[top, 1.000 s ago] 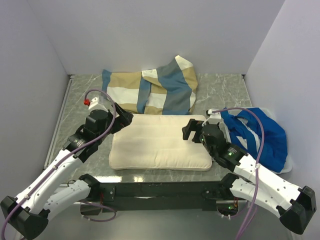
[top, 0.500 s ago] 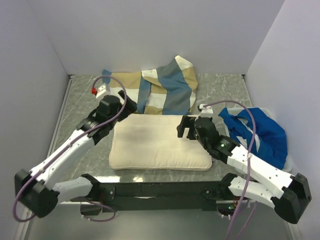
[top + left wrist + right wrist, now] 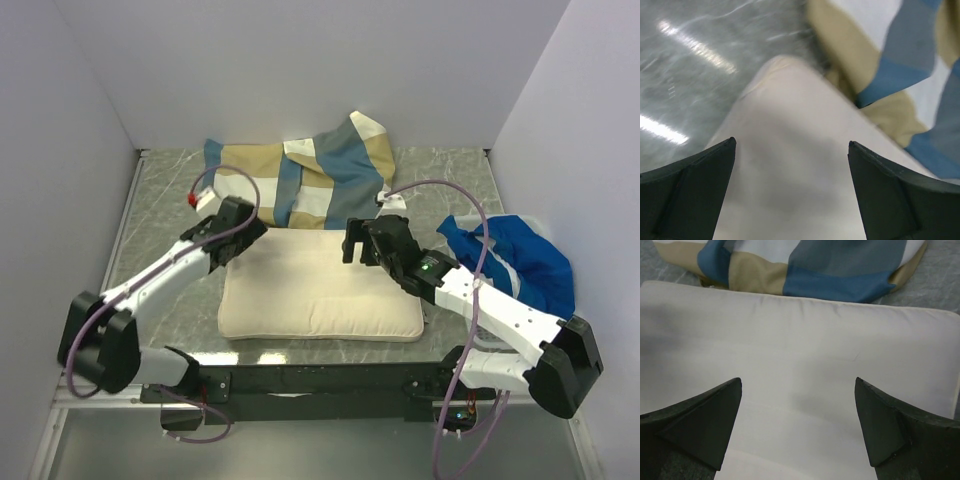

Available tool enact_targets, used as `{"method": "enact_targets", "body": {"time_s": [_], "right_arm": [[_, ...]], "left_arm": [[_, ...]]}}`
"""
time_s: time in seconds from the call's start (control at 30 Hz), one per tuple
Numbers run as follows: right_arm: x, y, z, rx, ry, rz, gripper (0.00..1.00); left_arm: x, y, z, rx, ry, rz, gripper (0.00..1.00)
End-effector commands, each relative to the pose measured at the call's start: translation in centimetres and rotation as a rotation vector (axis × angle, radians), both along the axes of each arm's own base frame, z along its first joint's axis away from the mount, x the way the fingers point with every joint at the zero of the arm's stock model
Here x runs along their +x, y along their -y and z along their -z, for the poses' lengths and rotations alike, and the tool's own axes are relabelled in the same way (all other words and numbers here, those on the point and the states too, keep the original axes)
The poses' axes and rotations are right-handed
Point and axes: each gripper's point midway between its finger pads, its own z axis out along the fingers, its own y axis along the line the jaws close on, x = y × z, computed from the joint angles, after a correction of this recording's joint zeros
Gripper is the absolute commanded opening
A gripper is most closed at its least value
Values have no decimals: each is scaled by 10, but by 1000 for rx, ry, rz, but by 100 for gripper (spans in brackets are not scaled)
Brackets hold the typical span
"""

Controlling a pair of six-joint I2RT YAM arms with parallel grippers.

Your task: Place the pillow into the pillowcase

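The cream pillow lies flat on the table near the front. The pillowcase, in tan, slate-blue and white blocks, lies bunched behind it against the back wall. My left gripper is open and empty above the pillow's far left corner. My right gripper is open and empty above the pillow's far edge, right of centre. The pillowcase's near edge shows in the left wrist view and in the right wrist view.
A bright royal-blue cloth with white stripes lies at the right, beside the right arm. The grey marbled table is walled by white panels at the left, back and right.
The left gripper has moved lower, and the right gripper has moved slightly back, toward the pillow's far edge and the pillowcase. The pillow and the pillowcase have not moved.
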Motion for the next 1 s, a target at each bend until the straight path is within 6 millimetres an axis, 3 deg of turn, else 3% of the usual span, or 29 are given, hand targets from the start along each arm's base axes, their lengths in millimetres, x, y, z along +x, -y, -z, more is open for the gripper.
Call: {"method": "enact_targets", "body": {"time_s": [0.0, 0.1, 0.17, 0.23, 0.37, 0.63, 0.67, 0.7, 0.73, 0.77, 0.8, 0.83, 0.87, 0.97], "right_arm": [[8, 36, 10, -90, 7, 124, 100], [5, 66, 27, -79, -36, 205, 100], [5, 93, 38, -48, -59, 279, 100], [5, 100, 44, 10, -79, 286, 100], [1, 101, 66, 35, -143, 285, 100], [-4, 101, 110, 30, -240, 303, 100], [-6, 94, 112, 44, -256, 269, 98], [-6, 92, 112, 43, -265, 264, 89], [-6, 87, 111, 60, -267, 239, 79], [-7, 79, 107, 87, -272, 205, 63], [-8, 76, 103, 102, -265, 196, 23], [-8, 71, 93, 122, -245, 183, 10], [-10, 65, 86, 130, -236, 164, 0], [-19, 43, 54, 169, -193, 87, 0]], "left_arm": [[-41, -27, -2, 11, 53, -8, 99], [-56, -30, -11, 1, 92, 41, 99], [-63, -20, -13, -30, 98, 100, 99], [-66, -14, -14, -15, 118, 137, 99], [-71, 9, 0, 55, 81, 160, 99], [-74, 30, 58, 192, -64, 110, 99], [-74, 33, 62, 190, -73, 111, 93], [-73, 33, 68, 195, -85, 108, 82], [-73, 33, 68, 197, -83, 102, 58], [-74, 31, 67, 193, -82, 86, 1], [-71, 27, 58, 195, -55, 67, 1], [-70, 26, 51, 197, -38, 64, 1], [-72, 21, 45, 206, -31, 55, 1], [-73, -1, -3, 208, 65, -19, 1]]}}
